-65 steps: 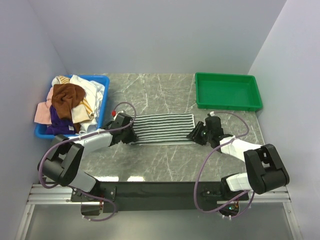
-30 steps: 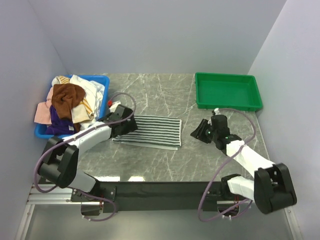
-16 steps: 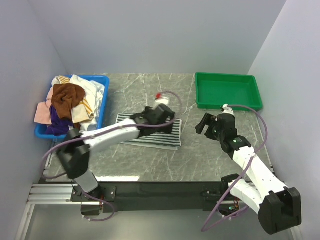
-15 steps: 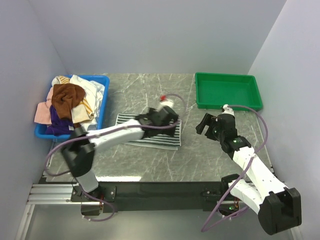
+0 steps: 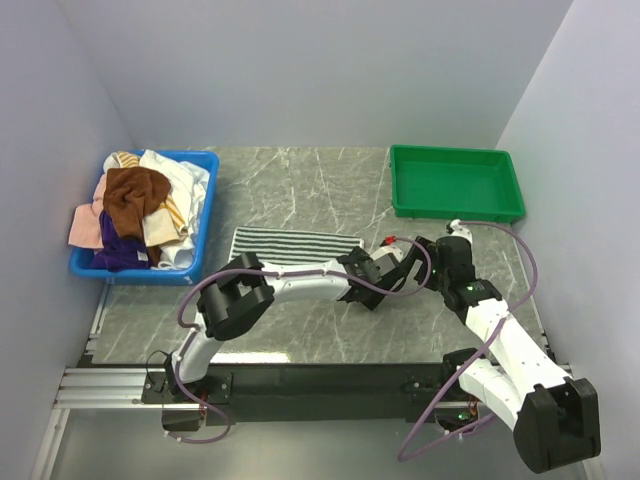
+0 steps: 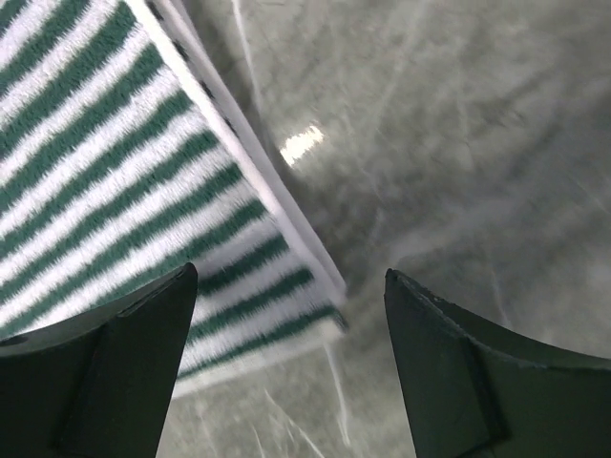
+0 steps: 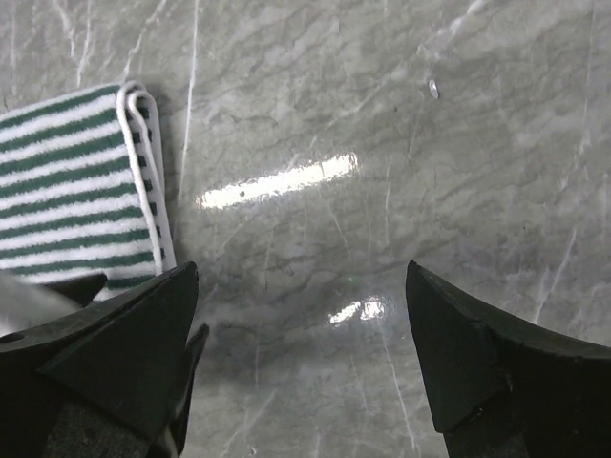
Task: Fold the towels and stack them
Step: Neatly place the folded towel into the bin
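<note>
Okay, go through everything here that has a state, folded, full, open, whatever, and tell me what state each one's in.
Striped towel: folded, lying flat on the table.
Blue bin: overfull.
Towel pile: unfolded, heaped in that bin.
Green tray: empty.
Left claw: open, above the folded towel's corner.
Right claw: open, holding nothing.

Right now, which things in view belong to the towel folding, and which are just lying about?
Job: folded striped towel; towel pile in the blue bin.
Lying about: green tray, nothing in it, though it may be meant for the stack.
</note>
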Controlling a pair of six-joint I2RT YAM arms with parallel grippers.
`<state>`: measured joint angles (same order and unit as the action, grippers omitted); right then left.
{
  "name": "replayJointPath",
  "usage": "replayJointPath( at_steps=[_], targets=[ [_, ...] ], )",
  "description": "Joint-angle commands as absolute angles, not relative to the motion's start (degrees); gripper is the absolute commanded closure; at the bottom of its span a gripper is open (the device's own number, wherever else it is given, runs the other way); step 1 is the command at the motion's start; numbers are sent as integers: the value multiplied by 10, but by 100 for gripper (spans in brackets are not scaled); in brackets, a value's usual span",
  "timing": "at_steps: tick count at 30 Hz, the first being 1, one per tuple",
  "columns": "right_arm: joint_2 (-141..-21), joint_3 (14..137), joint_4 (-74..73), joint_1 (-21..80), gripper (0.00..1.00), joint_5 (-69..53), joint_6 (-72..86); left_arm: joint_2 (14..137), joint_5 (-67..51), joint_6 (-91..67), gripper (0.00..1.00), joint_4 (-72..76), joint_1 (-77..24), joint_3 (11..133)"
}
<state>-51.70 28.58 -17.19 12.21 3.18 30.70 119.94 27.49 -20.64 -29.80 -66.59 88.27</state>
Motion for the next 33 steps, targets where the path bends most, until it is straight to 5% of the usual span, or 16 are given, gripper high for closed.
replayJointPath(
  at_steps=[1, 7, 11, 13, 21, 33],
  targets=[
    [-511, 279, -151, 117, 5, 19, 316, 1217, 301, -192, 16, -306, -661, 912],
    [-501, 250, -94, 116, 6, -27, 329, 1228, 287, -205, 48, -289, -660, 877],
    [-513, 243, -61, 109, 6, -60, 348, 1214, 283, -221, 89, -281, -644, 853],
    [-531, 240, -33, 106, 4, -78, 373, 1197, 271, -229, 97, -264, -636, 833],
    [-652, 236, 152, 97, 0, -229, 519, 1081, 209, -244, 99, -185, -600, 766],
    [-915, 270, 387, 135, 0, -316, 667, 1065, 189, -250, 99, -178, -591, 770]
  ],
)
